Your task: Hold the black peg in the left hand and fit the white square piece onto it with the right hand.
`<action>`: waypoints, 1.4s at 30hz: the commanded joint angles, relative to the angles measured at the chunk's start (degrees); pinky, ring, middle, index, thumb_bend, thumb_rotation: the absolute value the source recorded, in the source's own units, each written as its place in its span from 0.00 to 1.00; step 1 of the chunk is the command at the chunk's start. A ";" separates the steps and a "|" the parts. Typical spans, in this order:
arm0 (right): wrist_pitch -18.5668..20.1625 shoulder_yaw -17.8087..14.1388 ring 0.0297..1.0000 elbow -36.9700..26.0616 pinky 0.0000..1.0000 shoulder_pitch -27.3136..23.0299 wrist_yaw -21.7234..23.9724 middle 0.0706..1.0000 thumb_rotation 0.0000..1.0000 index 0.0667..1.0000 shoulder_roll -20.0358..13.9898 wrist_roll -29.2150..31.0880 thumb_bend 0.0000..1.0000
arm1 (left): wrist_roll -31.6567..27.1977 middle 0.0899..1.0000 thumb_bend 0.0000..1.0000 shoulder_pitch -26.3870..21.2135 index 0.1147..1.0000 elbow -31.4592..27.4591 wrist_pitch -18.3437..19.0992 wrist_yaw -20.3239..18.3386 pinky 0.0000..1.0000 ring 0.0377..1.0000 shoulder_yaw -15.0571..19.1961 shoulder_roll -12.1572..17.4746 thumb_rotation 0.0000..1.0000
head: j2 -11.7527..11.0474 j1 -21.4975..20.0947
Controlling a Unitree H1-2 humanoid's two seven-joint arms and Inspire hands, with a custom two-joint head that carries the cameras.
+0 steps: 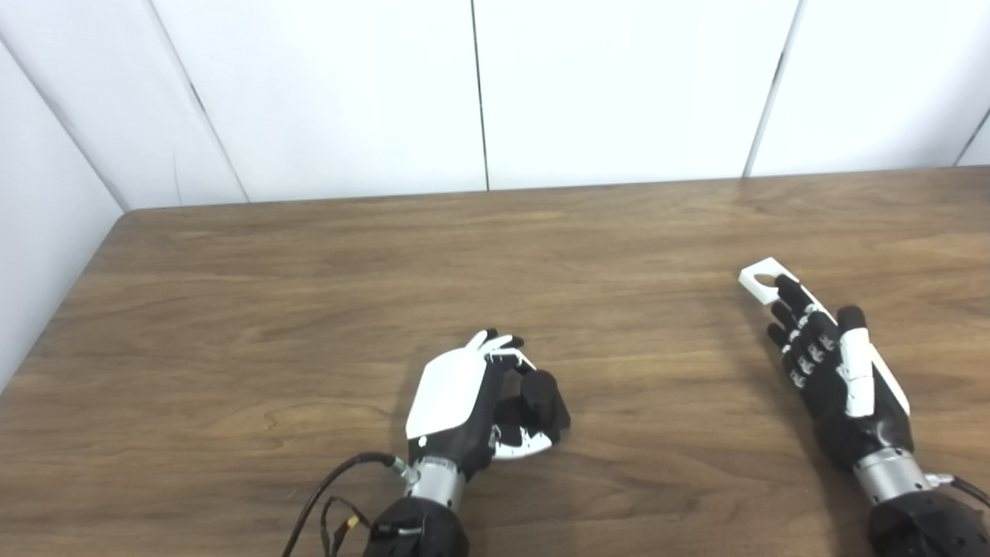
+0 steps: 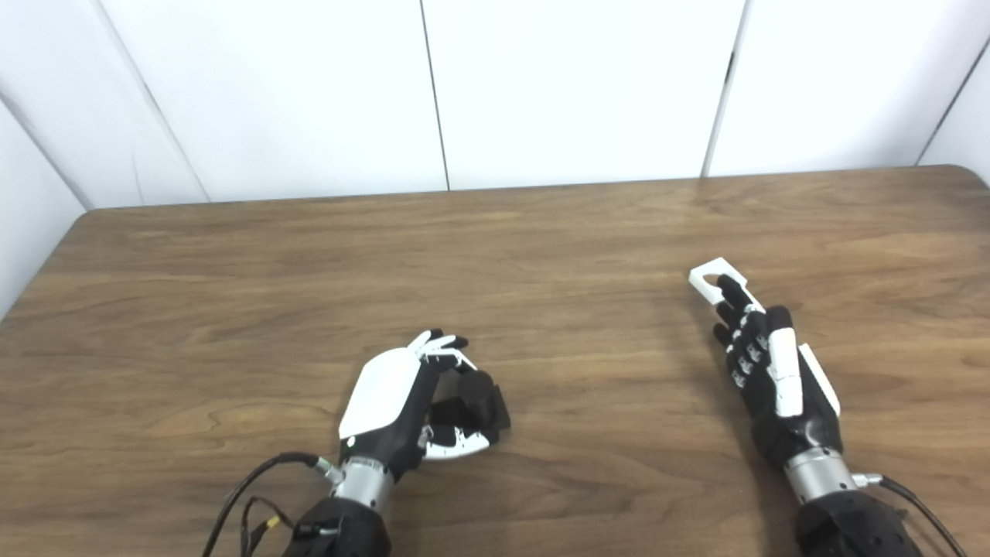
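- Left robot hand point(image 1: 472, 402), near centre, curls around the peg point(image 1: 539, 393) on the tabletop point(image 1: 309, 309).
- Right robot hand point(image 1: 831, 363) lies spread, fingertips on the square piece point(image 1: 762, 280).

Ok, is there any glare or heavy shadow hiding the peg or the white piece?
Left eye view: even light, no glare; black peg blends into the dark left hand. Right eye view: soft shadow left of the right hand; white square piece stays clear.
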 commanded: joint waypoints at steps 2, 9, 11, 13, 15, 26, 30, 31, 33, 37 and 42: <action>1.30 0.52 1.00 -1.60 1.00 -0.66 -0.32 1.00 0.99 0.91 0.35 -0.02 0.69 | 1.41 0.85 0.52 -0.19 0.42 -1.70 -1.90 -0.49 0.81 0.94 -0.38 0.26 0.06 | 0.18 -0.22; 1.53 0.52 1.00 -3.05 1.00 -1.54 -1.80 0.98 0.85 0.89 -0.87 -2.90 0.66 | 1.09 0.84 0.52 0.54 0.42 -2.15 -2.89 -1.19 0.82 0.94 0.24 0.30 0.06 | 0.81 -1.58; 1.49 0.31 1.00 -3.17 0.98 -2.26 -2.38 0.97 0.77 0.88 -1.06 -3.96 0.70 | 1.11 0.84 0.52 0.66 0.42 -2.19 -3.06 -1.45 0.82 0.94 0.40 0.37 0.06 | 0.77 -1.68; 2.63 0.20 1.00 -3.89 0.97 -3.25 -2.94 0.97 0.70 0.88 -1.25 -4.75 0.72 | 1.04 0.84 0.52 0.73 0.42 -2.31 -3.14 -1.76 0.81 0.94 0.63 0.51 0.06 | 0.97 -1.79; 2.38 0.64 0.98 -4.48 0.94 -4.52 -3.53 0.96 0.63 0.87 -2.25 -7.49 0.72 | 1.29 0.84 0.52 0.63 0.42 -2.43 -3.24 -2.07 0.81 0.94 0.80 0.75 0.06 | 1.04 -1.88; 4.57 12.17 0.99 -0.56 0.94 -20.99 0.89 0.95 0.36 0.81 -22.76 -41.27 0.84 | 1.19 0.84 0.52 1.34 0.42 -1.90 -4.90 -1.42 0.79 0.92 1.97 0.97 0.06 | 0.49 -4.16; 5.04 15.46 1.00 1.84 0.95 -25.40 4.45 0.95 0.25 0.79 -26.20 -44.99 0.88 | 1.22 0.84 0.52 1.58 0.42 -1.78 -5.10 -1.59 0.79 0.93 2.06 0.84 0.06 | 0.15 -4.82; 5.00 16.06 1.00 2.45 0.96 -26.02 4.93 0.95 0.24 0.79 -26.56 -45.79 0.88 | 1.22 0.84 0.52 1.60 0.42 -1.67 -5.13 -1.58 0.79 0.93 2.07 0.76 0.06 | 0.02 -4.88; 3.80 17.83 1.00 4.64 0.99 -27.84 6.16 0.96 0.24 0.78 -27.48 -47.47 0.90 | 1.04 0.84 0.52 1.68 0.42 -1.40 -5.44 -1.29 0.79 0.93 2.08 0.65 0.06 | -0.24 -4.89; 2.58 20.42 1.00 7.71 1.00 -30.70 8.21 0.96 0.21 0.77 -28.90 -50.77 0.92 | 1.26 0.84 0.52 1.64 0.42 -0.87 -5.88 -0.85 0.80 0.93 2.15 0.35 0.06 | -0.73 -5.15; 1.90 22.82 1.00 10.33 1.00 -33.22 10.49 0.95 0.19 0.76 -30.12 -55.28 0.91 | 1.26 0.84 0.52 2.00 0.42 -0.53 -6.14 -0.46 0.78 0.93 2.50 -0.16 0.06 | -1.09 -5.28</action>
